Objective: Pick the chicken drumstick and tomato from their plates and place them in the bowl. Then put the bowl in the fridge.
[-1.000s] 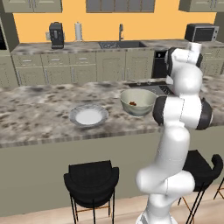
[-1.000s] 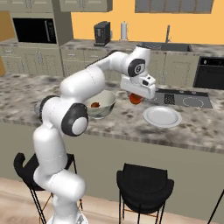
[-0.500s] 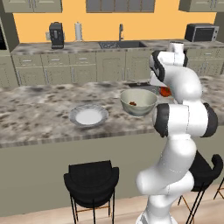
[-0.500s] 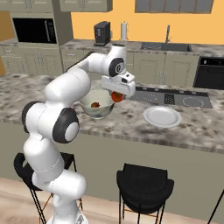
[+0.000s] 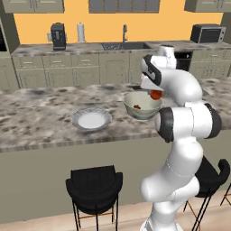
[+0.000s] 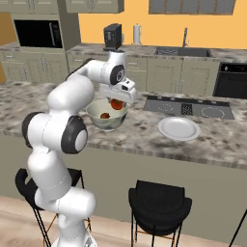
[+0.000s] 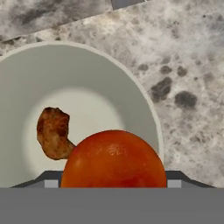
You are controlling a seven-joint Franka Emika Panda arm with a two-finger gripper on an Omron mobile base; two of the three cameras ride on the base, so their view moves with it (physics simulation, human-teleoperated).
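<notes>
Gripper (image 6: pixel 116 102) pinching tomato (image 7: pixel 113 159) above bowl (image 7: pixel 87 78) on table (image 7: pixel 188 78); drumstick (image 7: pixel 53 132) lies inside bowl.

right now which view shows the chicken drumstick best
The hand view: the chicken drumstick lies plainly on the bowl's pale floor, just past the tomato. Both base views show it merely as a small dark speck inside the bowl.

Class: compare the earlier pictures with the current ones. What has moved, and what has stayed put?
The gripper, shut on the tomato, swung from near the empty plate to above the bowl. Nothing was let go. The chicken drumstick stayed in the bowl; the plates and bowl did not move.
</notes>
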